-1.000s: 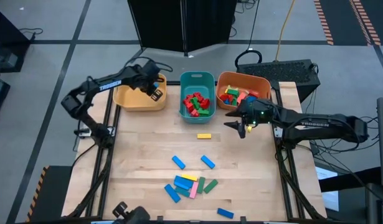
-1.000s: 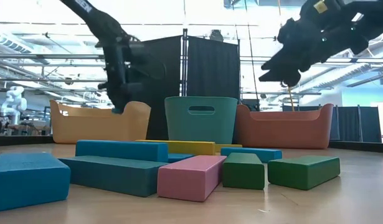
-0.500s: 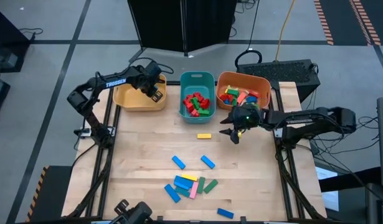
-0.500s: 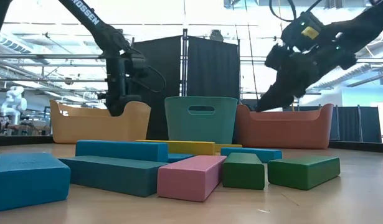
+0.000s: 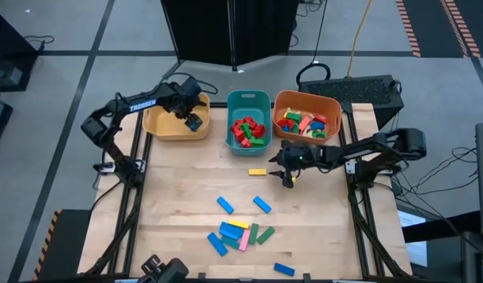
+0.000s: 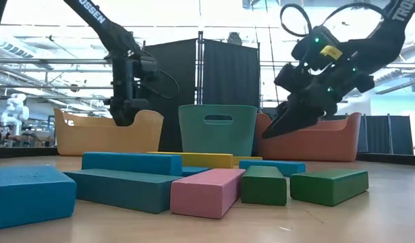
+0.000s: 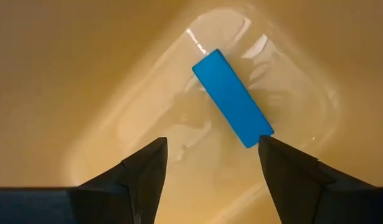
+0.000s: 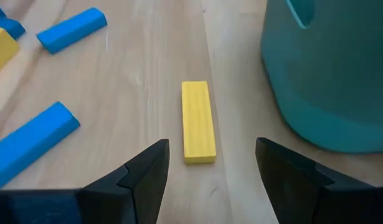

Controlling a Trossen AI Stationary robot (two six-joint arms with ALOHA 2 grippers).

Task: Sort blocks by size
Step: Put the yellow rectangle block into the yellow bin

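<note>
The left gripper is hanging over the big yellow plastic bin at the back left of the wooden table, and its two dark fingers are spread wide with nothing between them. Down in that bin one long blue bar block is lying flat on the bottom, so this looks like the bin for the long pieces (the open fingers are pointing right at it). Next to it the teal plastic bin is holding a heap of small red and green blocks, and the orange plastic bin beside that is holding mixed blocks in red, green, yellow and blue. The right gripper is reaching low over the table just in front of the teal bin, fingers wide and empty, lined up on either side of a flat yellow bar block that is lying alone on the wood, not yet touched. It looks like this block is the next one to be picked up. Nearer the front of the table more loose blocks in blue, yellow, pink and green are waiting, some in a small pile and some spread out, so much of the sorting is not done yet.
</note>
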